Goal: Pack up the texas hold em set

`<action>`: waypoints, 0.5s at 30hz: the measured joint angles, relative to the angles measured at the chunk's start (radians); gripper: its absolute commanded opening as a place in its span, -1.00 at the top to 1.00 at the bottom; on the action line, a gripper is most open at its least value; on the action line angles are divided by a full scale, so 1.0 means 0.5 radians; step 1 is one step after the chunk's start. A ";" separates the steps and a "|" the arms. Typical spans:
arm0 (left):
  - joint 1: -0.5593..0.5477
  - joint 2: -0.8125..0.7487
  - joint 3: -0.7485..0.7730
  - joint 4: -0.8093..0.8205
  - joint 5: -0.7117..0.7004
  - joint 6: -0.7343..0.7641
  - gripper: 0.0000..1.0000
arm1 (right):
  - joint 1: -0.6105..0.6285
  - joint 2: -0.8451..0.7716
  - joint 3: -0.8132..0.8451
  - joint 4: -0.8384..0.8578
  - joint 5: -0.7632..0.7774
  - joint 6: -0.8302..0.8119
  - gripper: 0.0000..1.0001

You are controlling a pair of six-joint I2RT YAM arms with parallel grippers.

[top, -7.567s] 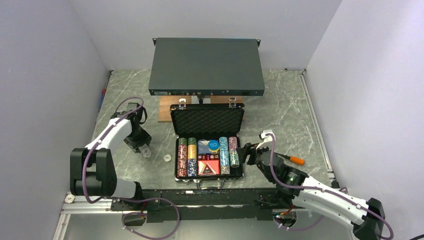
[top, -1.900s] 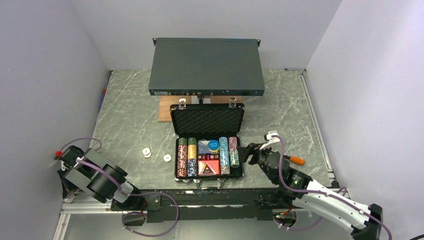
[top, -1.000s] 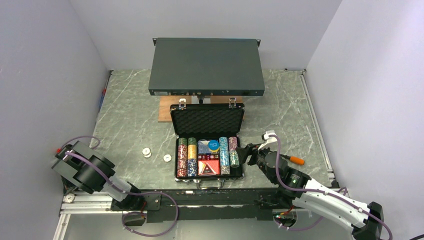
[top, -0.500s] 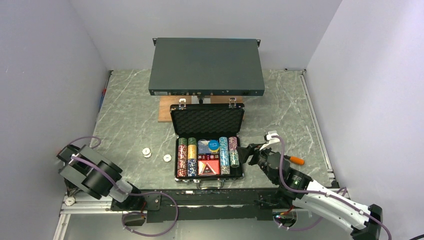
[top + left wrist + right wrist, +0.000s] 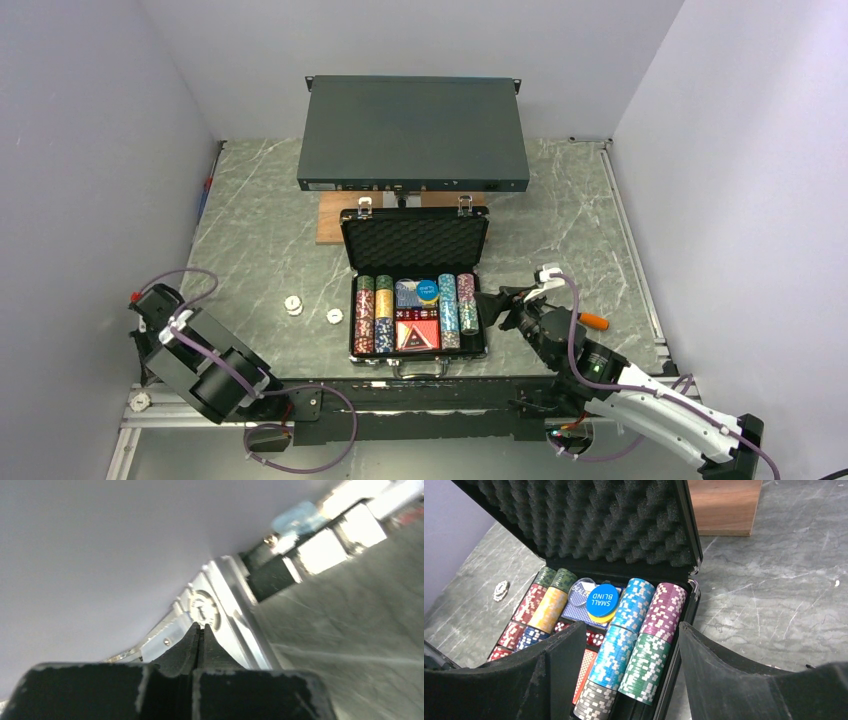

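Observation:
The texas hold em set's black briefcase (image 5: 482,330) lies open at the table's middle, its foam-lined lid (image 5: 415,243) upright. Inside are rows of coloured poker chips (image 5: 631,630), card decks, red dice (image 5: 594,638) and a blue SMALL BLIND disc (image 5: 602,599) on a yellow one. Two white discs (image 5: 292,304) (image 5: 334,315) lie on the table left of the case. My right gripper (image 5: 629,627) hangs open over the case's right edge, one finger above the chips, one outside, holding nothing. My left gripper (image 5: 201,628) is shut and empty, facing the frame rail by the left wall.
A large dark grey rack box (image 5: 413,132) stands behind the case, with a wooden block (image 5: 328,222) under its front. An orange-handled screwdriver (image 5: 594,322) lies right of my right wrist. The left arm (image 5: 205,368) is folded at the near left corner.
My left arm has pulled back from the table's left, where it stood by one of the white discs, and folded at the near left corner. The right gripper shifts slightly beside the case.

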 measured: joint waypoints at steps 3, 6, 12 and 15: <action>0.046 -0.034 -0.018 0.139 -0.092 0.026 0.82 | 0.000 -0.004 0.000 -0.001 -0.001 0.000 -0.40; 0.144 -0.034 -0.018 0.211 -0.118 0.038 0.53 | 0.001 -0.003 0.000 -0.001 -0.001 0.000 -0.40; 0.243 0.053 -0.013 0.254 -0.138 0.084 1.00 | 0.000 0.021 0.000 0.000 -0.001 0.000 -0.40; 0.253 0.105 -0.013 0.255 -0.150 0.124 1.00 | 0.000 0.028 0.000 0.000 0.001 0.000 -0.39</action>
